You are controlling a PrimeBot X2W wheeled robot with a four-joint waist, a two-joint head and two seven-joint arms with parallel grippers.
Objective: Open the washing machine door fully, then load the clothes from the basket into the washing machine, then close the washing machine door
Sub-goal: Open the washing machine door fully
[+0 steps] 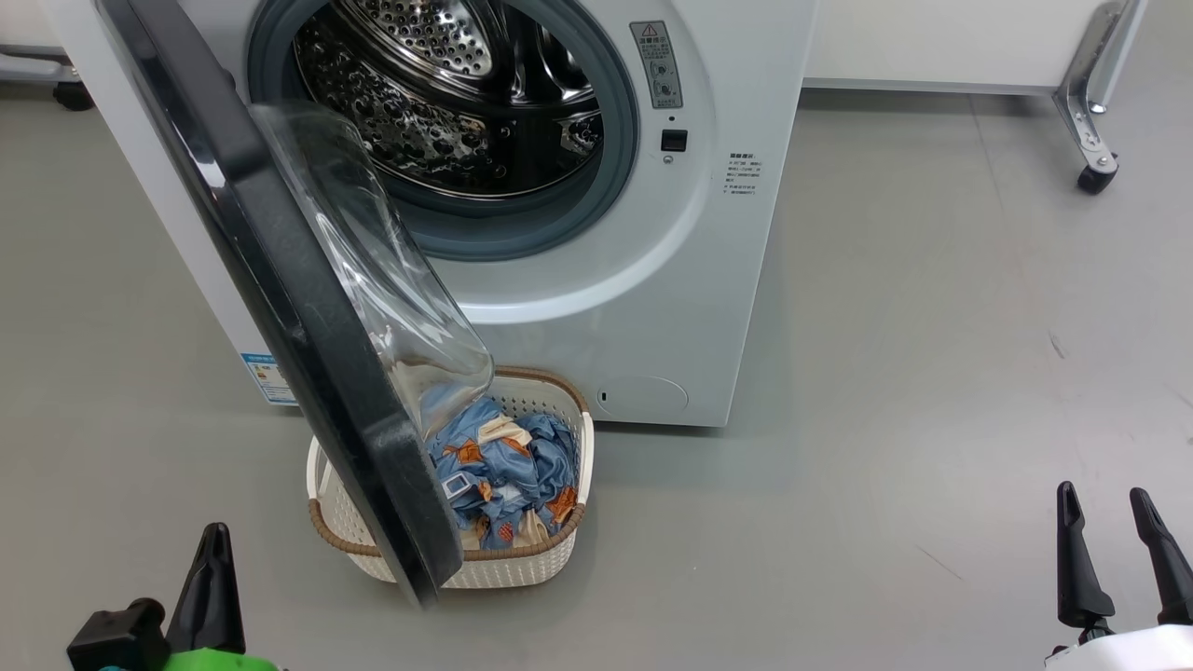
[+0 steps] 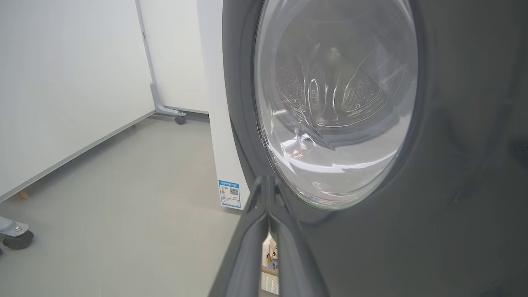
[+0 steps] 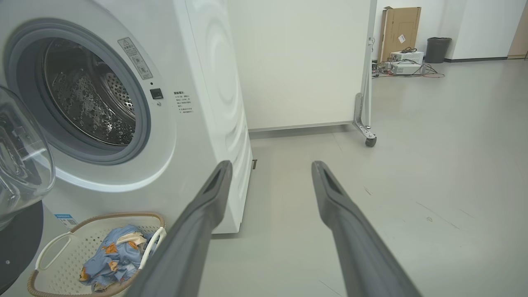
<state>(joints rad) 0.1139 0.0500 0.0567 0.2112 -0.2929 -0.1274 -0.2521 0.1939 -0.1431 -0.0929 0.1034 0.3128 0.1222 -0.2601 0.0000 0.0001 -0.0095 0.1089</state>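
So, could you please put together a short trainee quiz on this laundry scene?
1. True or false: the washing machine door stands open, baring the steel drum of the washing machine.
2. Where do the clothes lie? A) in the drum B) in the basket C) on the bare floor
3. Fill in: the left gripper is shut, while the right gripper is ____.

Key: 1 true; 2 B; 3 open.
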